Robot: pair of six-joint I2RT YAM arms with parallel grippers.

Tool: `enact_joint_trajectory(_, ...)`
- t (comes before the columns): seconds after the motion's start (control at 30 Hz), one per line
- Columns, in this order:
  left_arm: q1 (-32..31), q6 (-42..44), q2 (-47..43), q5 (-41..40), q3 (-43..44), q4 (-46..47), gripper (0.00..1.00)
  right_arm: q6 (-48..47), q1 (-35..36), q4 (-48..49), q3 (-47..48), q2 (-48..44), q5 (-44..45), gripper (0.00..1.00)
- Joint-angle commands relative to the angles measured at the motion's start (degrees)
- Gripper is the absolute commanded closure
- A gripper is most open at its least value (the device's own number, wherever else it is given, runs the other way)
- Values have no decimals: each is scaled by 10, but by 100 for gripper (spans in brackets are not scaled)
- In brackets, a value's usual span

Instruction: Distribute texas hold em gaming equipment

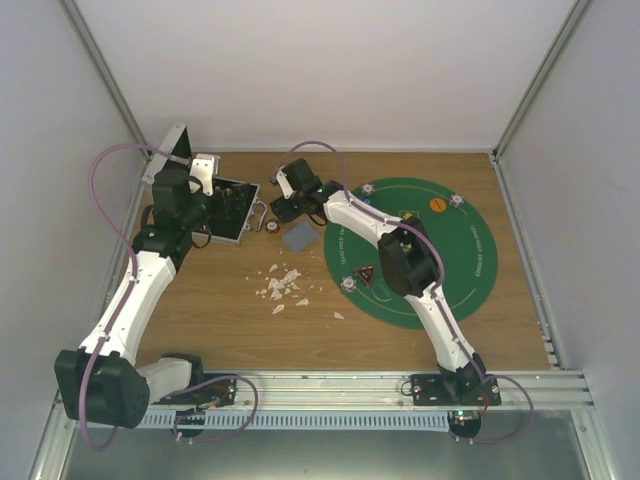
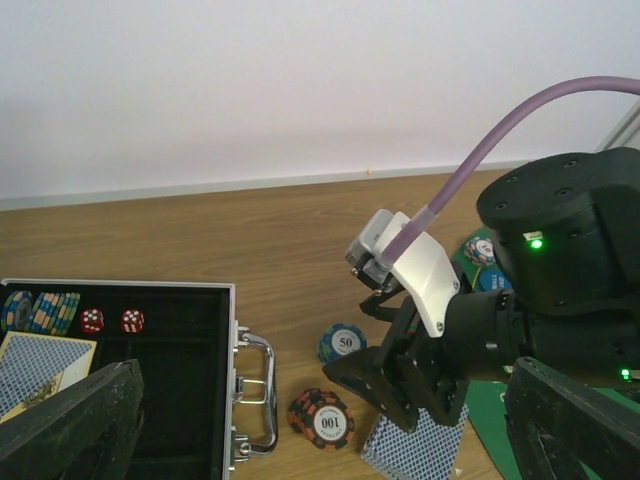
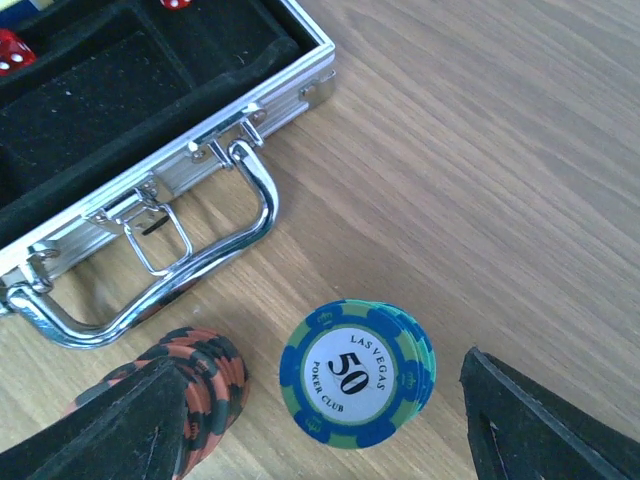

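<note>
The right claw (image 3: 322, 400) is wide apart, with a blue 50 chip stack (image 3: 357, 373) between its fingers on the desk (image 3: 480, 150). An orange-black chip stack (image 3: 205, 385) sits just beside it, near the open case (image 3: 180, 165). The left claw (image 2: 320, 420) is wide apart too.

Light: soft, even brightness is filling all three views.
Shadows: faint, soft-edged ones are lying on the bench (image 1: 250, 340).
Glare: the case handle (image 3: 268, 205) is glinting.
Focus: near jaws are blurring along both wrist views' bottom edges.
</note>
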Motion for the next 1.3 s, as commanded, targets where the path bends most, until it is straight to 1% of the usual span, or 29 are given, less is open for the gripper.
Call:
enact_joint_trajectory(0.0, -3, 2, -2, 14, 4, 21, 1, -8, 0, -21, 23, 25, 22, 24)
enact_joint_trajectory(0.4, -3, -1, -7, 26, 5, 21, 1, -5, -2, -32, 51, 52, 42, 28)
enact_joint_trajectory(1.17, -3, -4, 3, 33, 5, 21, 2, -20, -8, -37, 71, 61, 39, 53)
enact_joint_trajectory(1.27, -3, -4, 5, 34, 5, 21, 2, -22, -9, -40, 71, 63, 33, 54)
